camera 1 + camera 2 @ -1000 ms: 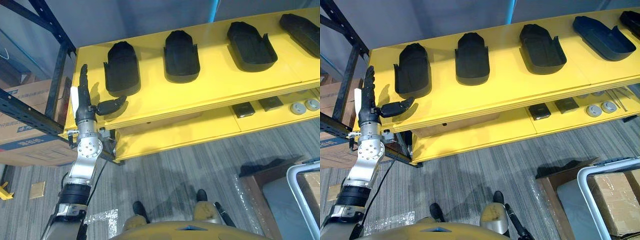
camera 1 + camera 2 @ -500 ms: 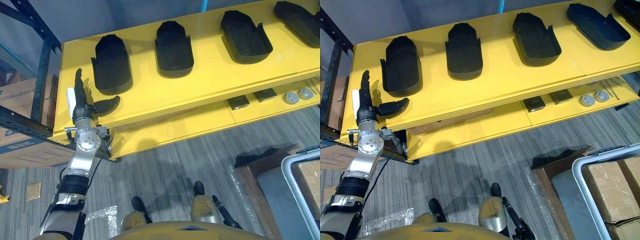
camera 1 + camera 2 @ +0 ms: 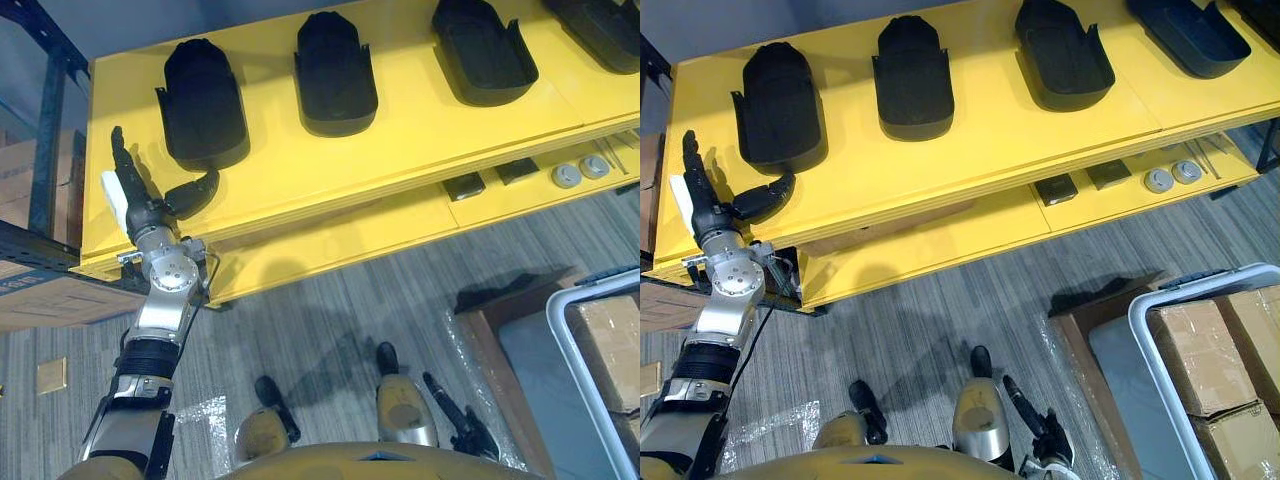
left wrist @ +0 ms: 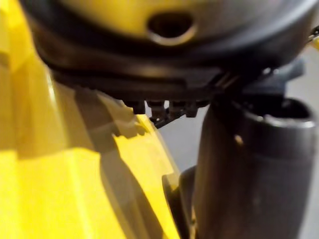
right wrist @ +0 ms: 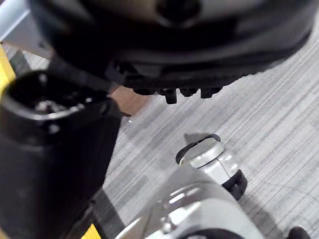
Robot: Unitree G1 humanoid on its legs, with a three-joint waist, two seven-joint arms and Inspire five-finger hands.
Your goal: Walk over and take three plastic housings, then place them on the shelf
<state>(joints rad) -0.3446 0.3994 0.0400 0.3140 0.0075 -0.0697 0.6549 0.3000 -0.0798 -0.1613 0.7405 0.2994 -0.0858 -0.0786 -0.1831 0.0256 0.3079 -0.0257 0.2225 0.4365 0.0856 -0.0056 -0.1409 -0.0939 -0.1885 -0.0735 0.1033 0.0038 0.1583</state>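
Several black plastic housings lie in a row on the yellow shelf point(image 3: 400, 120): the leftmost housing point(image 3: 203, 105), a second point(image 3: 335, 60), a third point(image 3: 478, 45) and one at the far right point(image 3: 1188, 30). My left hand point(image 3: 145, 212) is raised at the shelf's left front corner, open, with its fingers straight and the thumb point(image 3: 195, 190) reaching toward the leftmost housing's near end. It holds nothing. The left wrist view has the yellow shelf surface point(image 4: 60, 189) close under the hand. My right hand point(image 5: 55, 149) hangs above the grey carpet, its fingers relaxed and holding nothing.
A lower yellow shelf point(image 3: 330, 255) carries small dark blocks point(image 3: 465, 185) and round grey parts point(image 3: 565, 175). A cart with cardboard boxes point(image 3: 1200, 350) stands at the lower right. A dark rack point(image 3: 40, 140) stands at the left.
The whole view has shifted, bringing more of the cart and boxes in at the right. My left hand stays open at the shelf's left front corner, now leaning a little to the left.
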